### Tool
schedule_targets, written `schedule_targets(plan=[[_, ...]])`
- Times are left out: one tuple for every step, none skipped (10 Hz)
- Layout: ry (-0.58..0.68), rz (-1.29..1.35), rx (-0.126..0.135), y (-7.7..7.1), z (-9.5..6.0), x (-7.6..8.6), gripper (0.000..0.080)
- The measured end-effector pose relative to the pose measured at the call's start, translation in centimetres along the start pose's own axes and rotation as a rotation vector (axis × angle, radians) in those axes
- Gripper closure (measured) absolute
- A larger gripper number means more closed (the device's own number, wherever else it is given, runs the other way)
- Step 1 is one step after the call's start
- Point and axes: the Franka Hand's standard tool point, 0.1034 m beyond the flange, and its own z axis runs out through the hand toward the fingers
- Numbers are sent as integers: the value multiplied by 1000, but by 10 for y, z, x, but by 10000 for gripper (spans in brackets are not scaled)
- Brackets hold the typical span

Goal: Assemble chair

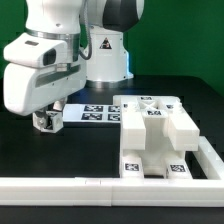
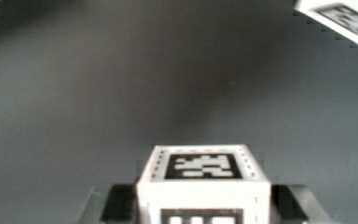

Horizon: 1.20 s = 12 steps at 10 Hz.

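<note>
My gripper (image 1: 44,122) hangs low over the dark table at the exterior view's left. It is shut on a small white chair block (image 2: 202,170) with a black-and-white tag on its face. The fingers (image 2: 123,203) press on both sides of the block. In the exterior view the block (image 1: 47,117) shows only as a small tagged piece between the fingers. The other chair pieces (image 1: 152,132), blocky white panels with tags, lie grouped at the centre right, well apart from the gripper.
The marker board (image 1: 95,112) lies flat behind the gripper, by the robot base. A long low white rail (image 1: 100,186) runs along the front and up the right side (image 1: 207,152). A white tagged edge (image 2: 345,18) shows in a corner of the wrist view.
</note>
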Motion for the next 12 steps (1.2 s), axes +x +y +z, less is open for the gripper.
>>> schedule_targets(plan=[[-16, -185, 20, 1, 3, -1, 518], [-28, -244, 19, 4, 4, -4, 518], [-33, -268, 21, 3, 4, -5, 518], [-44, -349, 24, 3, 4, -8, 518], [-52, -395, 27, 3, 5, -10, 518], [-59, -421, 29, 3, 5, -12, 518], [-70, -519, 34, 3, 5, -12, 518], [-78, -635, 47, 1, 6, -8, 518], [-83, -769, 100, -5, 9, -5, 518], [-87, -863, 114, -6, 11, -3, 518], [-91, -905, 118, -5, 11, -7, 518], [-97, -959, 124, -5, 11, -10, 518]])
